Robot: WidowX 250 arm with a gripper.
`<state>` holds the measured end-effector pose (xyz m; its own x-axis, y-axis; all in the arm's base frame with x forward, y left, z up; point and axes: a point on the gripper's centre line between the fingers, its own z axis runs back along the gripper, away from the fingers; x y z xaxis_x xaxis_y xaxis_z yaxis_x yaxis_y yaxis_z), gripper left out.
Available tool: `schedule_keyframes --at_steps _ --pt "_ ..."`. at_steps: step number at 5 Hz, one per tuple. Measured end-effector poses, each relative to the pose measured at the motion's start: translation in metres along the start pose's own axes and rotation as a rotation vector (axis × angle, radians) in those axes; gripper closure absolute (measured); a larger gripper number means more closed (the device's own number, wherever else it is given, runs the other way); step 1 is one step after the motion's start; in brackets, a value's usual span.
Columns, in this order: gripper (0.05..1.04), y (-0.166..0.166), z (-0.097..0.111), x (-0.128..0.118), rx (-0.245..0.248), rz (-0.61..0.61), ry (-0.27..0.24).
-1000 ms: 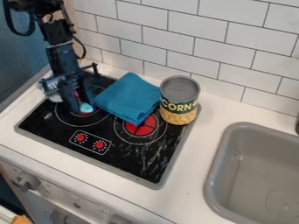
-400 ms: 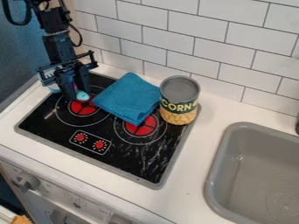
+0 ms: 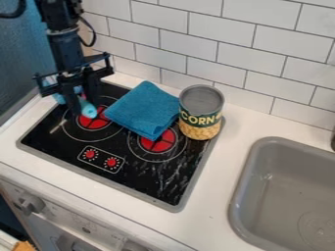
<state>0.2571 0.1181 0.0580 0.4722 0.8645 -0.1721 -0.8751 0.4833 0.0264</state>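
My gripper (image 3: 80,102) hangs over the back left of the black stovetop, near the left rear burner. A light blue item (image 3: 87,110) is at the gripper, its rounded end pointing down over the red burner centre. More light blue shows at the gripper's left side; the gripper hides the middle of the item. To the right, a folded blue cloth (image 3: 145,110) lies on the stovetop. A corn can (image 3: 201,112) stands upright against the cloth's right side.
The black stovetop (image 3: 149,179) carries two red knobs at its front. A grey sink (image 3: 288,196) is set into the white counter (image 3: 219,196) on the right. A white tiled wall (image 3: 216,44) rises behind.
The gripper has moved up and left and turned somewhat. The light blue item has shifted left and changed its angle, uncovering more of the red burner centre. The cloth and can have stayed put.
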Motion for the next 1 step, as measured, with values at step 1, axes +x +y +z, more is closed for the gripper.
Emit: schedule_keyframes --at_steps 1 --pt "0.757 0.0070 -0.0155 -0.0077 0.000 -0.046 -0.025"
